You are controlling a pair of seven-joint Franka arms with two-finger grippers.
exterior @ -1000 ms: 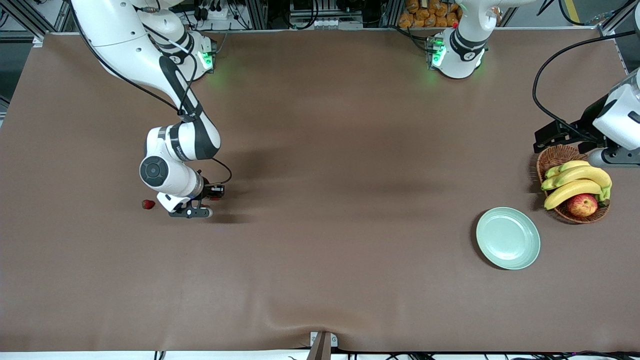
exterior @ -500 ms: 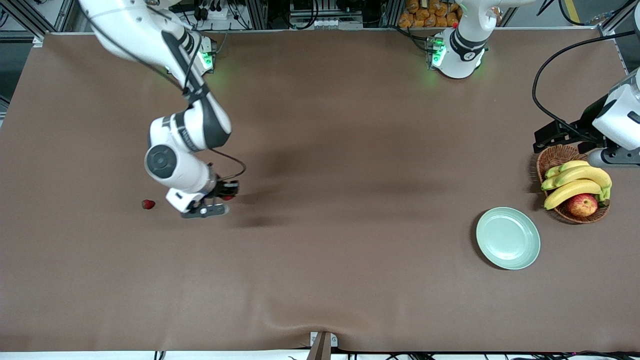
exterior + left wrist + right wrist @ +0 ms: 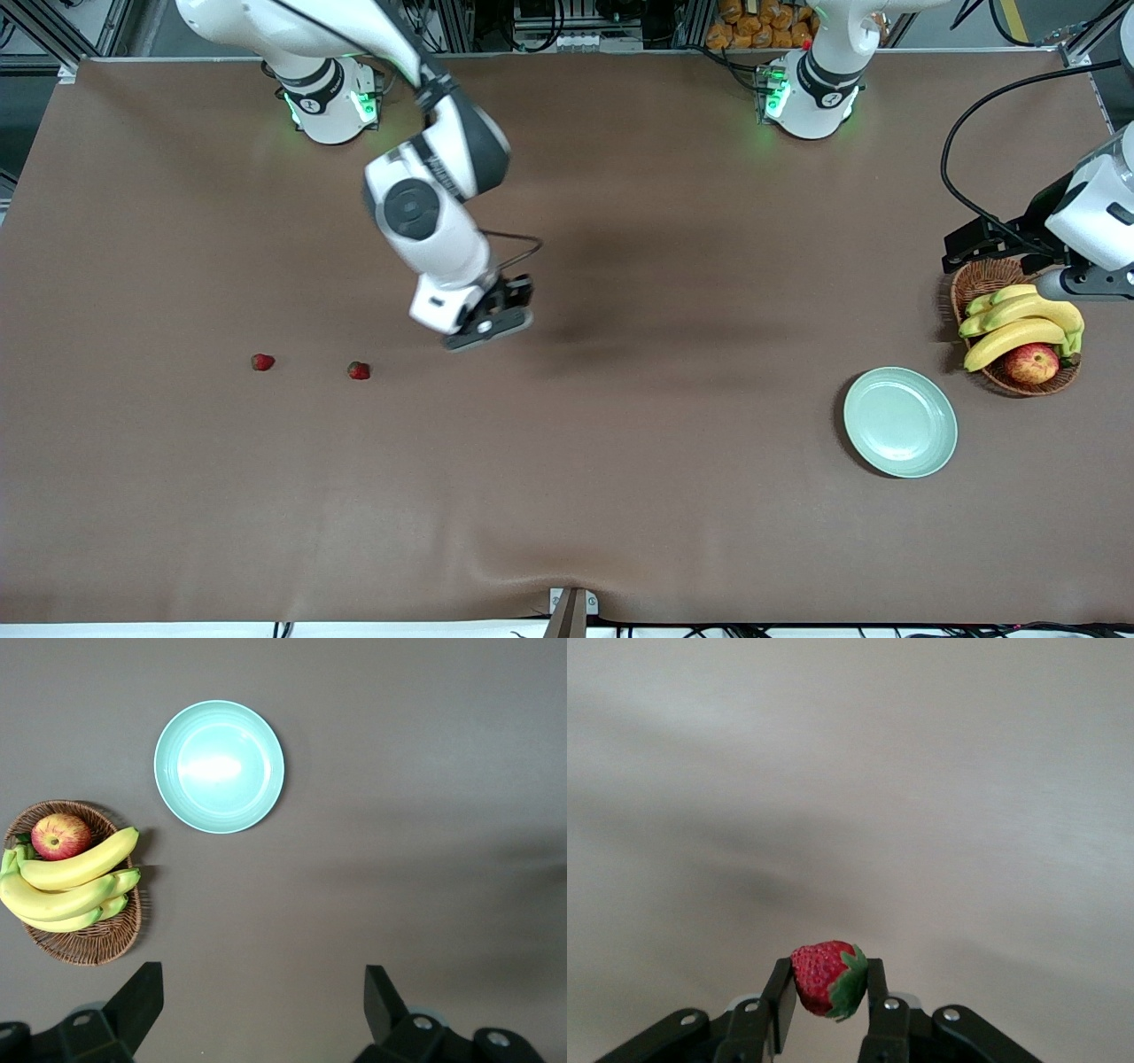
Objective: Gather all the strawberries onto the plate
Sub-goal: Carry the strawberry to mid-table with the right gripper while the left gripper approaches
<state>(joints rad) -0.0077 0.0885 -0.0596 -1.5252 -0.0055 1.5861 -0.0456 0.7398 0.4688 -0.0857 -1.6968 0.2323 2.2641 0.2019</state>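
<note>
- Right hand [image 3: 827, 999] grips one strawberry [image 3: 827, 978] above bare worktop [image 3: 567, 461].
- Left hand [image 3: 263, 1010] open, waiting over basket [image 3: 983, 276].
- Plate [image 3: 900, 423] holds nothing.

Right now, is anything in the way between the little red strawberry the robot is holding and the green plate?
Nothing visible. The right hand holds the small red strawberry over bare brown table; the round pale mint-green plate sits empty beside the wicker fruit basket.

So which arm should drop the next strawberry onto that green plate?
The right. Its end effector is already shut on a strawberry, up over mid-table. The left end effector hangs open and empty above the basket, waiting beside the plate.
</note>
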